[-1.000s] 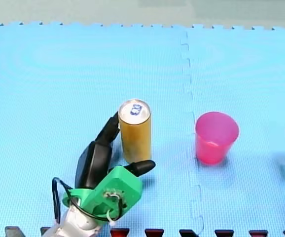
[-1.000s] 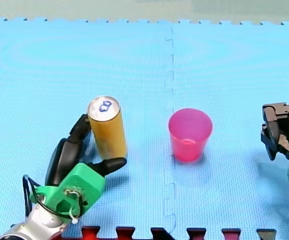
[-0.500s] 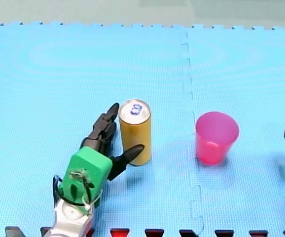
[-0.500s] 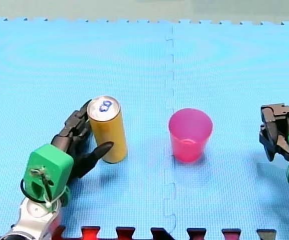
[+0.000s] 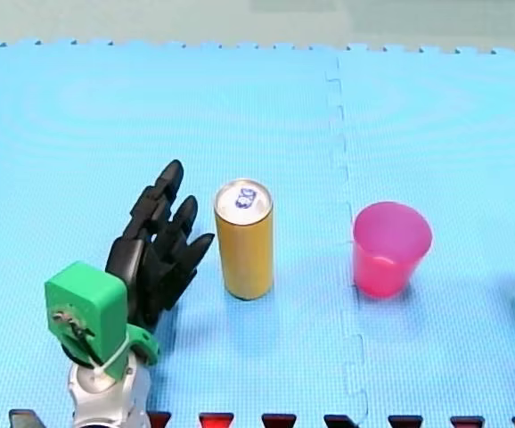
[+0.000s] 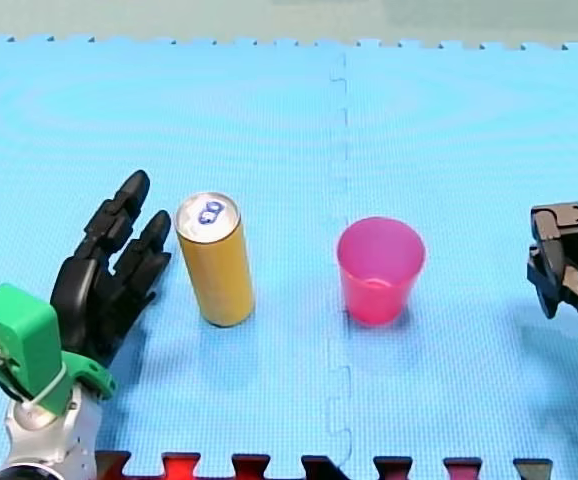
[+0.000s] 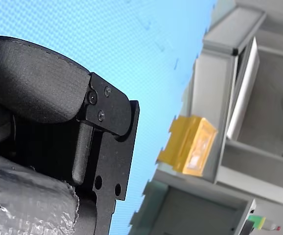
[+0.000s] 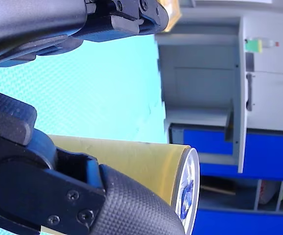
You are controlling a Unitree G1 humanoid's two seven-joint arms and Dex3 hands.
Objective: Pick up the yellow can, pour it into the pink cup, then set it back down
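The left hand (image 5: 155,254), empty and uncurled, is at the can's (image 5: 245,241) 9 o'clock, the cup (image 5: 389,251) at its 3; I cannot tell the right hand's state.

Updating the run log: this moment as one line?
yellow can: upright, ungrasped | pink cup: upright | left robot hand: open, beside can | right robot hand: right edge
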